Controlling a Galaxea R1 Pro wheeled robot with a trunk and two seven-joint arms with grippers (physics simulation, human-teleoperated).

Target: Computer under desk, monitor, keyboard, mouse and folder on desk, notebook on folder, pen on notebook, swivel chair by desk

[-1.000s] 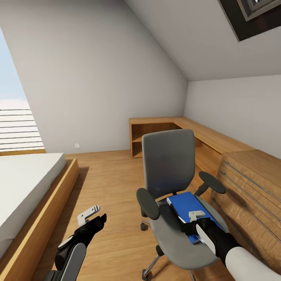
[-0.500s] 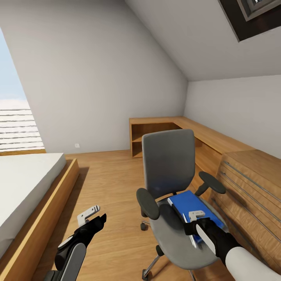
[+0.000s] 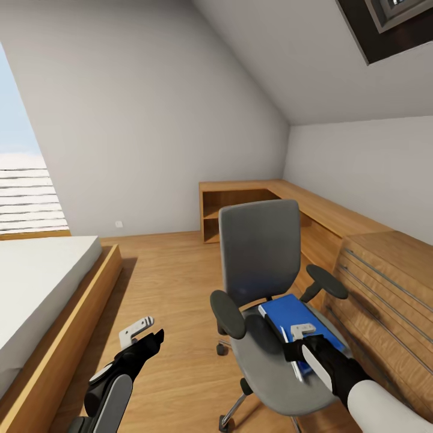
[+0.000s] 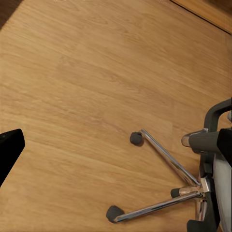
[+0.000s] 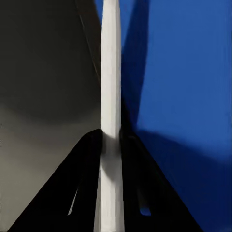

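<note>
Wood floor (image 3: 168, 282), sloped white ceiling (image 3: 282, 54), bed (image 3: 36, 282) beside window (image 3: 24, 180), corner shelving (image 3: 240, 207), drawers (image 3: 391, 282).

The swivel chair (image 3: 264, 300) stands on the floor (image 3: 174, 282) just left of the desk (image 3: 337, 228). The folder (image 3: 294, 319) lies on the chair seat, toward its right side. The right gripper (image 3: 299, 349) sits at the folder's near edge. The bed (image 3: 42, 288) lies left, well apart. The left gripper (image 3: 141, 337) hangs above the floor between bed and chair.

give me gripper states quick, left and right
Left gripper: over the bare floor, holding nothing; open or shut cannot be told.
Right gripper: shut on a white pen at the blue folder's edge, on the swivel chair seat.
</note>
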